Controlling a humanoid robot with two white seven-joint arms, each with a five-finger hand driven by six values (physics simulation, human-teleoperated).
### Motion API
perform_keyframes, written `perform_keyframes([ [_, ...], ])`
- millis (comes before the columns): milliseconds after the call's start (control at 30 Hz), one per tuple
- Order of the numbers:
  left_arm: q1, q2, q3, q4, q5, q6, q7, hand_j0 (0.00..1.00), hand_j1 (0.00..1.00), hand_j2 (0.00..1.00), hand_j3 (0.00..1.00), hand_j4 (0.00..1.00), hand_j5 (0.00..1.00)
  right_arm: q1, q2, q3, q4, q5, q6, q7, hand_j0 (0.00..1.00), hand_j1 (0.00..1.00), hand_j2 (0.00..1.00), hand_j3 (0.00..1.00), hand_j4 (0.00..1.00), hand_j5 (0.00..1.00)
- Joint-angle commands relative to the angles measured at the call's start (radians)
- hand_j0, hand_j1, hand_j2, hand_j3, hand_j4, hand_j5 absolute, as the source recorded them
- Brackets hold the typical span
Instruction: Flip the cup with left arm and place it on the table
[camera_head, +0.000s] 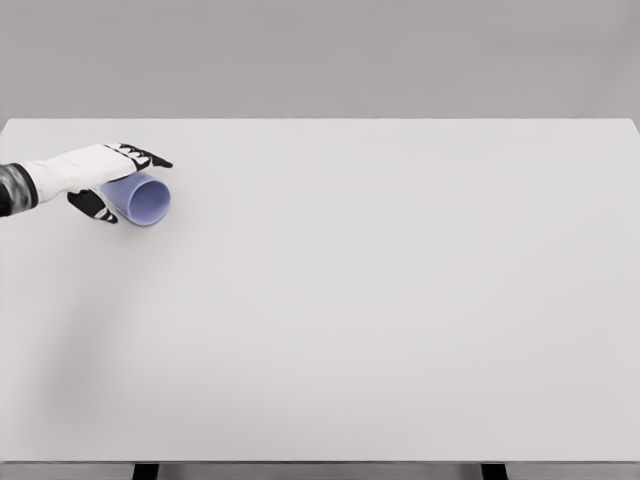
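Your biggest surface is the counter (380, 300), a broad, flat, matte pale-grey slab filling nearly the whole frame, with no texture or lip showing along its edges. That smoothness is your main risk: judging by the look of it, anything round set down carelessly could roll or slide, and nothing at the left edge would stop it.

Next in size is the left robot hand (112, 182), coming in from the upper left of the frame on a dark grey, banded forearm, with dark pads at the fingertips. It is open around the cup (141, 198), upper fingers over the top of the wall and a lower finger or thumb beneath it, so treat it as not yet gripping the cup. The right arm is nowhere in the frame.

The cup is a small, smooth, pale blue-violet cylinder, probably plastic, on its side in the upper left of the frame, its round end facing toward you and to the right. You cannot tell whether it touches the counter or hangs just above it.

Watch the grip: a slick, curved wall held from the side may twist or slip as the wrist rotates. If you release before the cup stands squarely, expect it to tip and roll.
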Motion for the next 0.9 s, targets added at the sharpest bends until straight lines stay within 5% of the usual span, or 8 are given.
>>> perform_keyframes([
  [0,0.000,-0.005,0.001,0.009,0.002,0.002,0.001,1.00,1.00,1.00,1.00,1.00,1.00,0.000,0.000,0.000,0.000,0.000,0.000,0.000,1.00,1.00,1.00,1.00,1.00,1.00],
  [233,-0.002,-0.008,0.001,0.018,-0.014,0.002,0.001,1.00,1.00,1.00,1.00,1.00,1.00,0.000,0.000,0.000,0.000,0.000,0.000,0.000,1.00,1.00,1.00,1.00,1.00,1.00],
  [633,-0.008,-0.025,-0.001,0.021,-0.064,0.002,0.001,0.71,0.71,0.71,0.71,0.71,0.71,0.000,0.000,0.000,0.000,0.000,0.000,0.000,1.00,1.00,1.00,1.00,1.00,1.00],
  [867,-0.008,-0.027,-0.012,0.023,-0.069,0.002,0.001,0.64,0.64,0.64,0.64,0.64,0.64,0.000,0.000,0.000,0.000,0.000,0.000,0.000,1.00,1.00,1.00,1.00,1.00,1.00],
])
